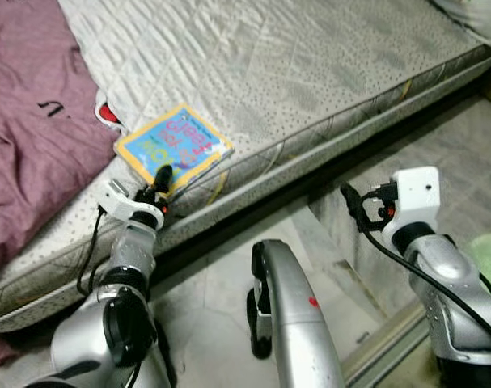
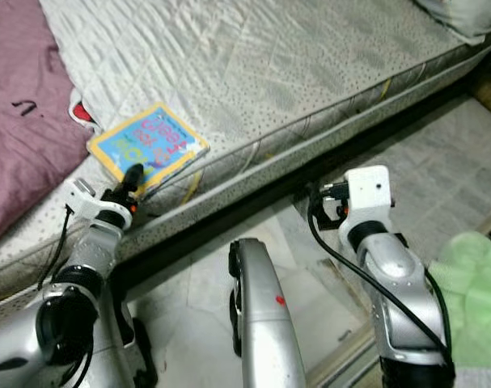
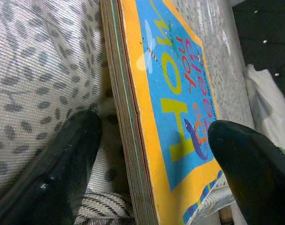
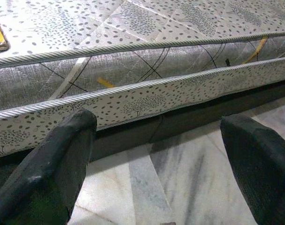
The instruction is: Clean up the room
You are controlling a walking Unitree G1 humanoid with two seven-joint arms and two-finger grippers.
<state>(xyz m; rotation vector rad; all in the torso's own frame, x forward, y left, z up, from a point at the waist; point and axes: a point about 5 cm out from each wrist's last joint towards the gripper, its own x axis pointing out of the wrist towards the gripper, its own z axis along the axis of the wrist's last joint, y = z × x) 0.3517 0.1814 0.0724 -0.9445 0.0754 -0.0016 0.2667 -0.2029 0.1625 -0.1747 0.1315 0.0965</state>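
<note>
A blue children's book with a yellow border (image 1: 174,149) lies flat near the mattress edge (image 1: 310,141). My left gripper (image 1: 162,179) reaches onto the mattress at the book's near corner. In the left wrist view its two black fingers (image 3: 53,168) stand open, one on each side of the book's edge (image 3: 133,140), not closed on it. My right gripper (image 1: 352,202) hangs open over the floor beside the bed, and its wrist view looks at the mattress side (image 4: 147,89) between its fingers (image 4: 53,164).
A mauve blanket (image 1: 31,137) covers the left of the mattress, with a red and white item (image 1: 107,115) poking out beside the book. Marble floor (image 1: 229,283) lies below the bed. A green cloth (image 2: 471,283) sits at the right. A pillow (image 1: 480,16) rests at the far corner.
</note>
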